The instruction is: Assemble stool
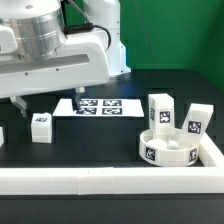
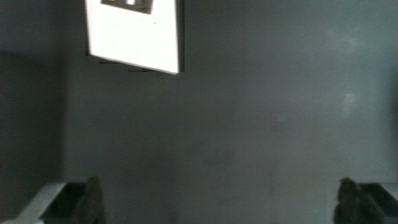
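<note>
The round white seat lies at the exterior view's right, just inside the border bars, with a tag on its side. One white tagged leg stands upright in it; another leans against its rim. A third leg stands on the black table at the left. My gripper hangs just behind that leg, open wide and empty. In the wrist view the gripper frames bare dark table between its fingertips. A white piece with a tag corner shows there; I cannot tell which part it is.
The marker board lies flat on the table right of the gripper. Long white border bars run along the front and right side. A small white piece is cut off at the left edge.
</note>
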Controlling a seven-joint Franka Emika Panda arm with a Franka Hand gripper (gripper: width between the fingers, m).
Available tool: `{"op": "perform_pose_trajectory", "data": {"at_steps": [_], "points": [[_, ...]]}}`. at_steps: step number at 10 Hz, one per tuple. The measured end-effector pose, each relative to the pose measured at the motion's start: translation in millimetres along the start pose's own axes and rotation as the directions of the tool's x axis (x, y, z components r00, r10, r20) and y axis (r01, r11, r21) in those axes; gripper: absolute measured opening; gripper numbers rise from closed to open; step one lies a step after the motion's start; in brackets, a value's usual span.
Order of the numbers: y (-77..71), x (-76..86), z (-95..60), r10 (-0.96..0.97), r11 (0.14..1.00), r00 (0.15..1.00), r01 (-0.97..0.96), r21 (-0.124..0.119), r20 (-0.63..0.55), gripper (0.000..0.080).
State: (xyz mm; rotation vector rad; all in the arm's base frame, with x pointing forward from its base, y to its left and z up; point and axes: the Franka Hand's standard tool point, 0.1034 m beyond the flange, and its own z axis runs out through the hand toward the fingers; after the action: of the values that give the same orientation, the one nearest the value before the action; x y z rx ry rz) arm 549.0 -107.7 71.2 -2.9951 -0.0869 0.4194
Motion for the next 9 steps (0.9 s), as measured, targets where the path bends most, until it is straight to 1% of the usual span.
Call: {"op": "perform_pose_trajectory", "data": {"at_steps": [1, 2, 3, 4, 6, 7, 8, 9], "points": [[4.4, -6.8, 1.2, 0.031, 0.999, 0.992, -0.029, -0.018, 0.121, 0.0649], [15.0, -4.2, 4.2, 0.035, 0.999, 0.975, -0.026, -0.041, 0.218, 0.0649], [18.5, -2.9, 8.5, 0.043, 0.999, 0.958, -0.031, -0.045, 0.282, 0.0649], [15.7, -12.0, 12.0, 0.042, 0.999, 0.915, -0.035, -0.026, 0.401, 0.0649], [9.8, -15.3, 18.0, 0.035, 0.999, 0.819, -0.044, 0.001, 0.573, 0.0649], [9.8, -11.6, 22.7, 0.033, 0.999, 0.802, -0.043, 0.002, 0.596, 0.0649], [12.2, -5.2, 30.0, 0.041, 0.999, 0.821, -0.041, -0.014, 0.57, 0.0649], [12.9, -7.4, 36.3, 0.057, 0.998, 0.817, -0.053, -0.024, 0.574, 0.0649]]}}
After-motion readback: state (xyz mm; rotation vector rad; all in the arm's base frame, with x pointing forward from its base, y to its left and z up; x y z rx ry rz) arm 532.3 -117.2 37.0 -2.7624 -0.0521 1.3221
